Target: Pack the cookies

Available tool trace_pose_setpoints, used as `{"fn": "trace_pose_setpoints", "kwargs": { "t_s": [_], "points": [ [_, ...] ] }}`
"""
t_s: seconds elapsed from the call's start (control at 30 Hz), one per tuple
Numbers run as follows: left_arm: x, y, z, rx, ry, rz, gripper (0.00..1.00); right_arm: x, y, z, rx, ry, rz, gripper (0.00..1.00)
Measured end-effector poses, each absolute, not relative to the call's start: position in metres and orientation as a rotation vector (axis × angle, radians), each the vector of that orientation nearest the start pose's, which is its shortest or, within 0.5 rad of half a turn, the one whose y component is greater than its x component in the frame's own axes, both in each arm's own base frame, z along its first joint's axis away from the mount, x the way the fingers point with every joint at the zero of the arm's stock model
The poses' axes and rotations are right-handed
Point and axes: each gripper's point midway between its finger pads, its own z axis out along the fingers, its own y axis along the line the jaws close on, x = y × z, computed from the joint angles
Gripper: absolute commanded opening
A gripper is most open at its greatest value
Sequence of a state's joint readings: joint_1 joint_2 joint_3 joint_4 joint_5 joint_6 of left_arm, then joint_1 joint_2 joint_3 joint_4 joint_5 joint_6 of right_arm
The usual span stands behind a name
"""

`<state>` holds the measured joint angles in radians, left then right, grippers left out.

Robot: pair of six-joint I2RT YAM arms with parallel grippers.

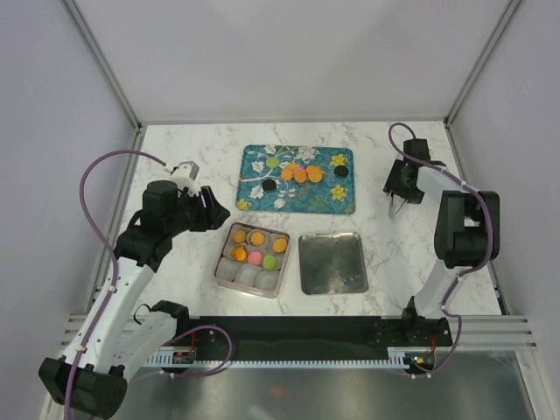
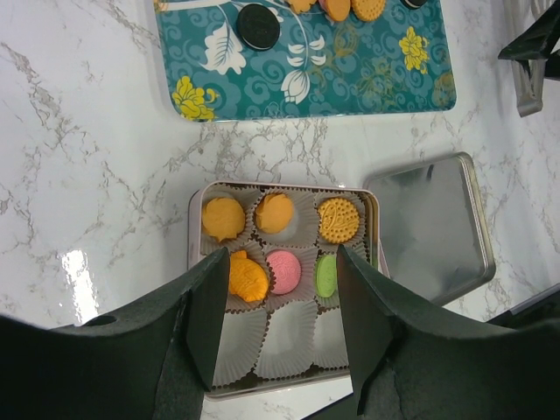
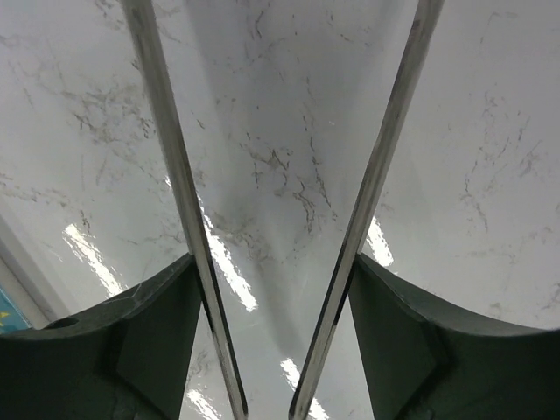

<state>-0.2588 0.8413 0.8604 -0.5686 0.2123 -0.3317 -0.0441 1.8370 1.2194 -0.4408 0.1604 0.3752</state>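
On the white marble table [image 1: 175, 157], our empty, spread left gripper [image 2: 282, 262] overlooks small round cookies [image 2: 223, 219] in the square metal tin [image 2: 194, 229] (right gripper [image 1: 398, 207] parted, at the metal tongs).

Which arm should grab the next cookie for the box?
Probably left. The left claw hangs open and empty over the box, with cookies on the tray just beyond. The right claw is open too, but out over the table, farther from the box.

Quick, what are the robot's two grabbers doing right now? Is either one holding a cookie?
Left gripper: open, holding nothing.
Right gripper: opening, metal tongs between its fingers, no cookie.
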Motion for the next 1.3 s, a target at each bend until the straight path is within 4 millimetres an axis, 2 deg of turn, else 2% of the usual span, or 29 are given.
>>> {"fn": "trace_pose_setpoints", "kwargs": {
  "t_s": [0.13,0.3,0.4,0.5,0.6,0.67,0.73,0.8,0.87,0.97,1.03,1.1,1.3],
  "points": [
    [0.252,-0.119,0.215,0.052,2.16,-0.572,0.6,0.409,-0.031,0.033,0.606,2.548,-0.094,0.85],
    [0.252,-0.119,0.215,0.053,2.16,-0.573,0.6,0.403,-0.031,0.029,0.619,2.561,-0.105,0.9],
    [0.252,-0.12,0.215,0.053,2.16,-0.574,0.6,0.397,-0.032,0.036,0.622,2.562,-0.115,0.94],
    [0.252,-0.12,0.215,0.054,2.158,-0.574,0.6,0.392,-0.033,0.065,0.619,2.511,-0.111,0.94],
    [0.251,-0.119,0.216,0.054,2.152,-0.575,0.6,0.391,-0.027,0.108,0.594,2.409,-0.064,0.91],
    [0.251,-0.119,0.218,0.055,2.147,-0.576,0.6,0.38,-0.012,0.129,0.547,2.356,-0.036,0.83],
    [0.25,-0.119,0.22,0.056,2.14,-0.576,0.6,0.361,0.016,0.137,0.469,2.335,0.026,0.75],
    [0.25,-0.119,0.221,0.056,2.134,-0.577,0.61,0.335,0.045,0.127,0.388,2.355,0.077,0.67],
    [0.249,-0.119,0.222,0.057,2.131,-0.577,0.61,0.304,0.07,0.105,0.313,2.419,0.12,0.64],
    [0.249,-0.119,0.221,0.057,2.132,-0.577,0.61,0.264,0.087,0.074,0.261,2.508,0.142,0.61],
    [0.249,-0.119,0.22,0.056,2.135,-0.577,0.61,0.244,0.091,0.063,0.248,2.543,0.146,0.6],
    [0.249,-0.119,0.218,0.056,2.138,-0.576,0.61,0.237,0.093,0.06,0.252,2.548,0.153,0.6],
    [0.249,-0.119,0.217,0.056,2.142,-0.576,0.61,0.233,0.102,0.053,0.239,2.556,0.153,0.54]
  ]
}}
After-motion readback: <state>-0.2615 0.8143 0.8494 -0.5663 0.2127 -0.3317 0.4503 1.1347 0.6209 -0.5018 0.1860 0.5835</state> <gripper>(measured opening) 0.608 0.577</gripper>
